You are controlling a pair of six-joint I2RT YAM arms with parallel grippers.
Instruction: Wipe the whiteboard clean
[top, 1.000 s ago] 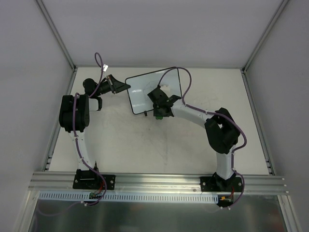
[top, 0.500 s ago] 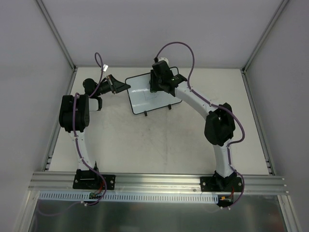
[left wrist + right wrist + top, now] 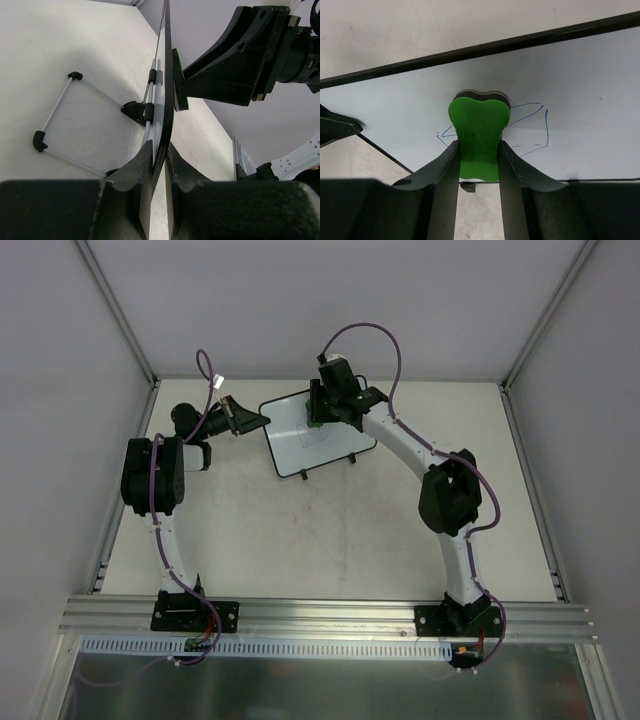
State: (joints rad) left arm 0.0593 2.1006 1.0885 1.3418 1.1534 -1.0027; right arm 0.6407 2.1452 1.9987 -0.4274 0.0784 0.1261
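Observation:
The whiteboard (image 3: 298, 447) stands tilted at the back of the table, with a faint blue line sketch (image 3: 536, 125) on its face. My left gripper (image 3: 262, 421) is shut on its left edge. In the left wrist view the board (image 3: 167, 75) shows edge-on between the two pads (image 3: 145, 165). My right gripper (image 3: 316, 416) is shut on a green eraser (image 3: 479, 127) and presses its tip against the board face (image 3: 585, 75), over the left part of the sketch. The eraser also shows as a green speck in the top view (image 3: 313, 423).
A white wire stand (image 3: 60, 112) with black corner caps props the board from behind. Two short black feet (image 3: 302, 476) rest on the table. White walls and aluminium rails (image 3: 300, 612) close in the table; the right arm's elbow (image 3: 450, 500) hangs over the middle right.
My right gripper moved with the green eraser from the board's near edge across its face to the far upper part, then slightly left. The left gripper and the board stayed put.

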